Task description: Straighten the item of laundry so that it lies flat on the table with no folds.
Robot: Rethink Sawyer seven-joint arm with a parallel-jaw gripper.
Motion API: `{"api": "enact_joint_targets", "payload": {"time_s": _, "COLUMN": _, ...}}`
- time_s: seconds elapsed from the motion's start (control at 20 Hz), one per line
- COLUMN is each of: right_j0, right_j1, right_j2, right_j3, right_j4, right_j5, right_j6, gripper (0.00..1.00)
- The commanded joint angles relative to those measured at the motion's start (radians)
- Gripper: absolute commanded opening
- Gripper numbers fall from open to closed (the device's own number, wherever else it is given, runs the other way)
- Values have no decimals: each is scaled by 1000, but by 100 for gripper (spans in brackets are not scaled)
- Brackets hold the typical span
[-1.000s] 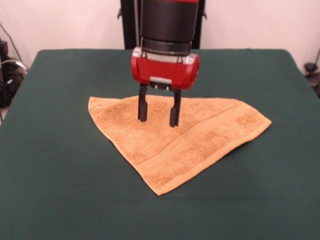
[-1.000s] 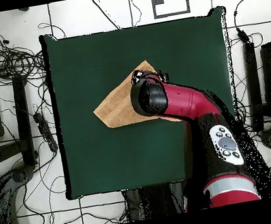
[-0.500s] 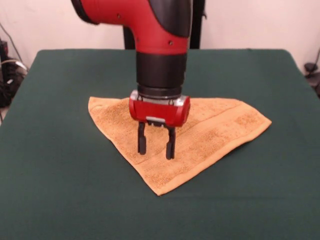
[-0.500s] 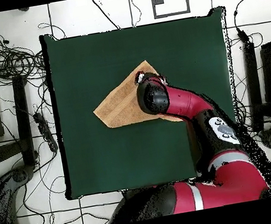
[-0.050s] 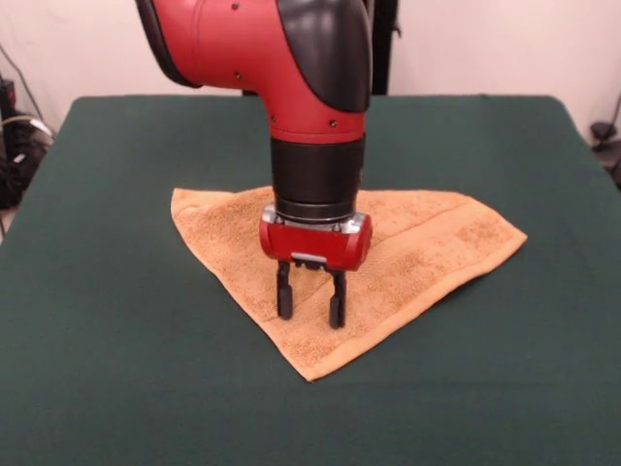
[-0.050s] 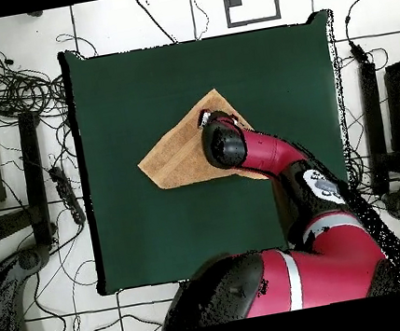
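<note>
Towel (image 5: pixel 408 248) near the middle of the table (image 5: pixel 116 369) looks folded into a triangle to me (unfolding is all ahead), my gripper (image 5: pixel 310 309) spread, tips at its near corner, pinching nothing.

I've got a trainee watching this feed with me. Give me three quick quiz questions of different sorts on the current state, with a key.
1. True or false: the towel lies fully unfolded as a square on the table.
2. Multiple choice: the gripper is (A) shut on a lifted corner, (B) open, fingers pointing down over the towel near its front corner, (C) parked off the table.
3. Short answer: in the front view, what shape does the towel make?

Key:
1. False. It is folded over into a triangle.
2. B. The two fingers stand apart, tips at the cloth; whether they touch it cannot be told.
3. A triangle, one corner pointing toward the camera.
</note>
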Motion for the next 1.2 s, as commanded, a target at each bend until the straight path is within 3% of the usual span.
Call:
{"api": "enact_joint_targets", "payload": {"time_s": 0.05, "right_j0": 0, "right_j1": 58, "right_j2": 151, "right_j3": -22, "right_j4": -47, "right_j5": -19, "right_j6": 100, "gripper": 100}}
{"api": "enact_joint_targets", "payload": {"time_s": 0.3, "right_j0": -5, "right_j1": 59, "right_j2": 156, "right_j3": -22, "right_j4": -54, "right_j5": -19, "right_j6": 110, "gripper": 100}}
{"api": "enact_joint_targets", "payload": {"time_s": 0.35, "right_j0": -6, "right_j1": 59, "right_j2": 157, "right_j3": -21, "right_j4": -56, "right_j5": -19, "right_j6": 115, "gripper": 0}}
{"api": "enact_joint_targets", "payload": {"time_s": 1.0, "right_j0": 0, "right_j1": 54, "right_j2": 144, "right_j3": -30, "right_j4": -65, "right_j5": -20, "right_j6": 108, "gripper": 0}}
{"api": "enact_joint_targets", "payload": {"time_s": 1.2, "right_j0": 6, "right_j1": -1, "right_j2": 133, "right_j3": -7, "right_j4": -47, "right_j5": 57, "right_j6": 100, "gripper": 0}}
